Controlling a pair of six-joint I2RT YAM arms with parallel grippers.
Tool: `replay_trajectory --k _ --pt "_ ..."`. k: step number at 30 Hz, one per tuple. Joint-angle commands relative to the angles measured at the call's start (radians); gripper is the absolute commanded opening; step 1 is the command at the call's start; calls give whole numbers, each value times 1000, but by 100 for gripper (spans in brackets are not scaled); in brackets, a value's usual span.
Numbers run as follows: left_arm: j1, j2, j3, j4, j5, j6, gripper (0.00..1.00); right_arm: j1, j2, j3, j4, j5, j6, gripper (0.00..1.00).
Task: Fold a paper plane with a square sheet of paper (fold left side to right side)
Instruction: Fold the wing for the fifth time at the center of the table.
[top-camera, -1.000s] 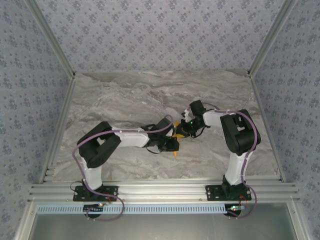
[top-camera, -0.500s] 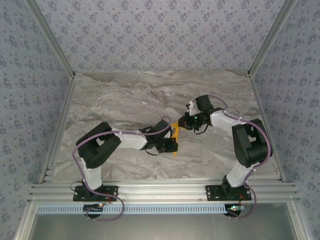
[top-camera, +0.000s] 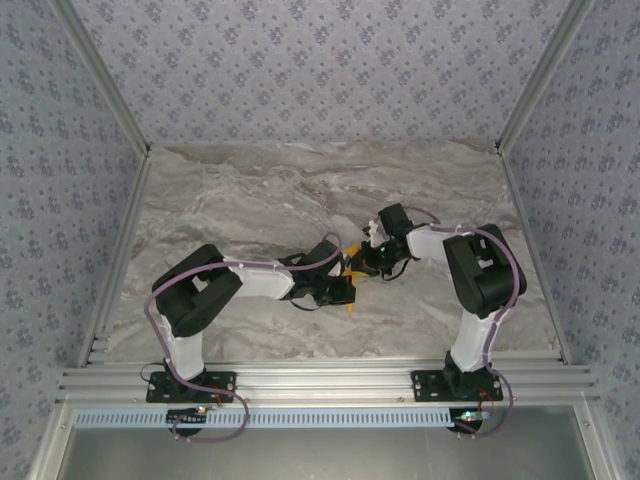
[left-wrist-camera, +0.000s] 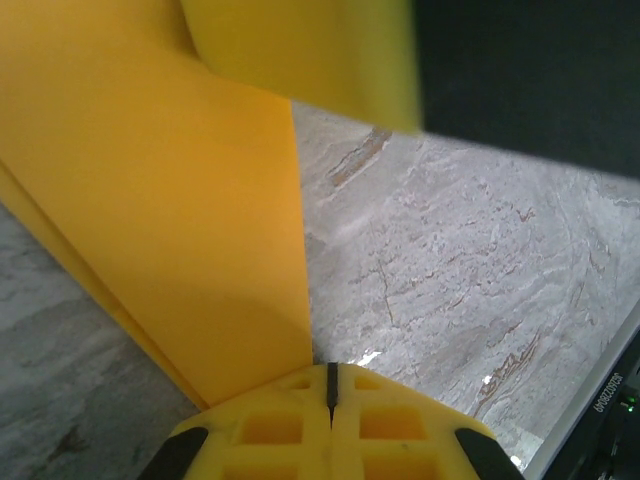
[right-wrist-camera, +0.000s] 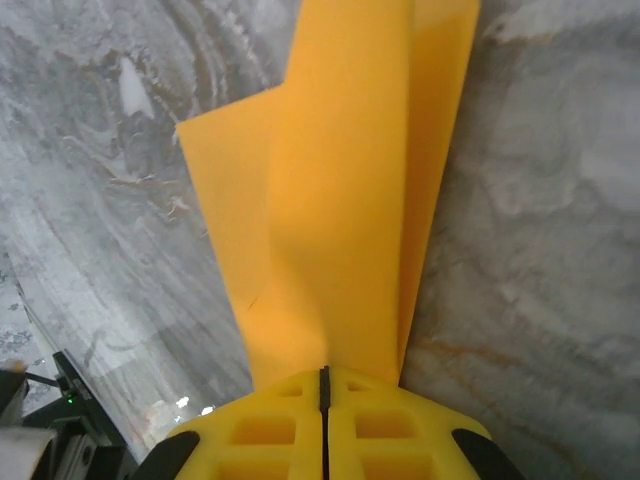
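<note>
Currently, the folded orange paper is found at mid-tabletop; whether it is lifted clear cannot be told. The left end effector is pressed together on one part of it, and the right end effector is pinched on another. Risk noted: if the two grips are drawn apart or twisted unevenly, the thin paper may be torn or creased crooked.

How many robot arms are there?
2. The left arm reaches in from the left side, the right arm from the right side; they meet at the orange-yellow paper in the middle of the table.
</note>
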Motion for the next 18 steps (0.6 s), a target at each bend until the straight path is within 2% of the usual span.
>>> replay_trajectory --k 1,18 --pt "-10 12 -44 -104 -29 -3 3 -13 50 70 -36 32 -69 9" --pt "-10 -4 -87 -84 -32 -17 2 -87 191 293 -122 40 -142 9"
